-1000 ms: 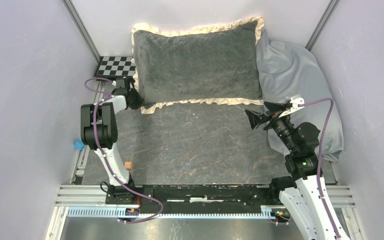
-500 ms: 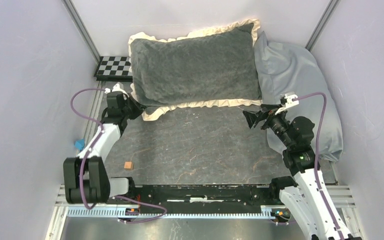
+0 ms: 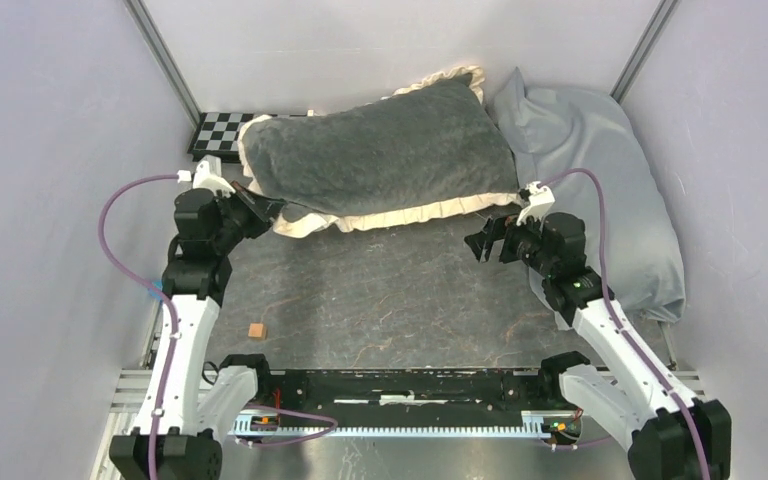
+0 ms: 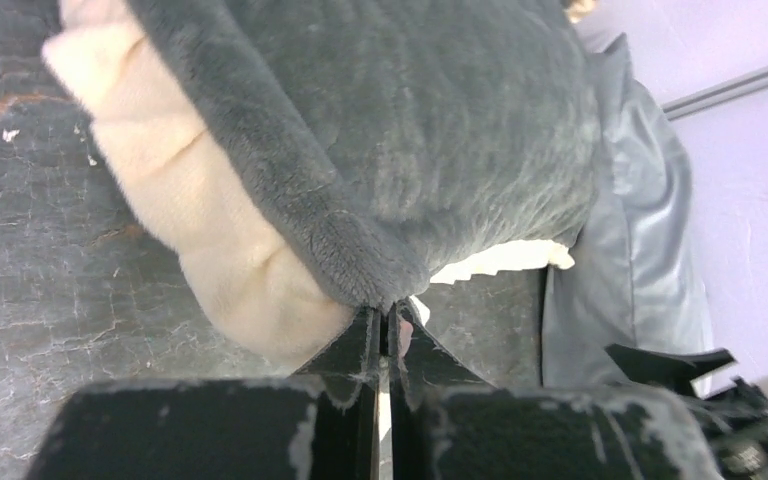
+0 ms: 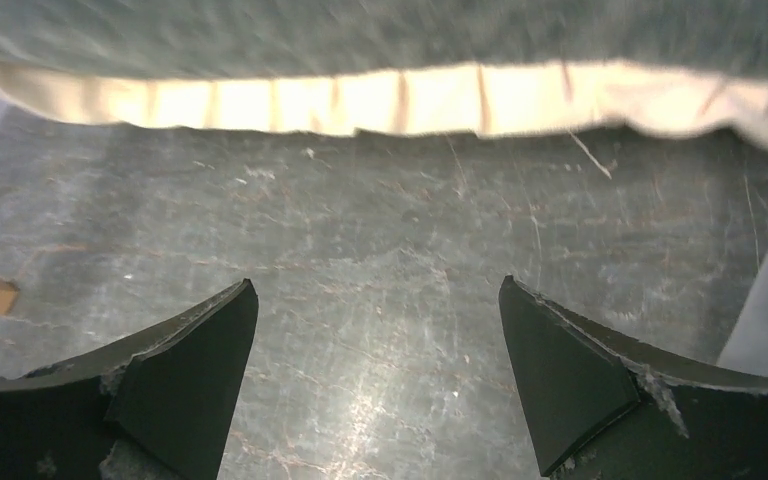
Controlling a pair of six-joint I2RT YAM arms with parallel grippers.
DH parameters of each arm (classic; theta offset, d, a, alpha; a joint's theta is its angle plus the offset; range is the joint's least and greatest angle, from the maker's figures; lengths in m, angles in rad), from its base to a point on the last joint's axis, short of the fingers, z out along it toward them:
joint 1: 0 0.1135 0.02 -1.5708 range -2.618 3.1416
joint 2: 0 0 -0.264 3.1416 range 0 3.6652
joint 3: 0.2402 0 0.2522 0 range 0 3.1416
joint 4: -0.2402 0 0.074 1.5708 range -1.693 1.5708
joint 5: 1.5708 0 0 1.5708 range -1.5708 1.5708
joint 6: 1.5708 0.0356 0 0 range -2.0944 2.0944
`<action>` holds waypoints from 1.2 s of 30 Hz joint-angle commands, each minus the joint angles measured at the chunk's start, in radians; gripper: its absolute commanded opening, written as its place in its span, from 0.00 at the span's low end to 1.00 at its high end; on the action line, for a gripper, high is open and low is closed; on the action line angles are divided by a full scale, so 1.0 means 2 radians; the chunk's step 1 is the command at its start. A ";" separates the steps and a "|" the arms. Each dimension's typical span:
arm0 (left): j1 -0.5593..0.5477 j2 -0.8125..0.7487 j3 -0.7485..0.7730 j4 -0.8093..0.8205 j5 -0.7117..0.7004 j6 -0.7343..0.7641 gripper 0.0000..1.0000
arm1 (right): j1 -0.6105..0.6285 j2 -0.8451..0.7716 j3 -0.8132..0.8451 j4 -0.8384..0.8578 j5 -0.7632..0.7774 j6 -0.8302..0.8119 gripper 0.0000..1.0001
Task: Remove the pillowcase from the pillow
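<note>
Two arms (image 3: 182, 318) reaching forward, left jaws pinching pillowcase (image 3: 380, 160) corner, right jaws spread wide above table (image 3: 380, 295).

Plainly a robotics lab cell: boxed in by blank pale walls (image 3: 50, 150) and aluminium posts (image 3: 165, 65), with a checkerboard (image 3: 218, 133) and robot arms (image 3: 178, 330) bolted by a slotted rail (image 3: 410, 430).

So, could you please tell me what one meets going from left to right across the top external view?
The left gripper → pillowcase, its near-left corner pinched by that gripper → right gripper, jaws wide open → pale blue-grey pillow.
</note>
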 commanded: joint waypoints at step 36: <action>0.000 -0.113 0.187 -0.232 -0.102 0.138 0.04 | 0.015 0.168 0.103 0.092 0.229 0.399 0.98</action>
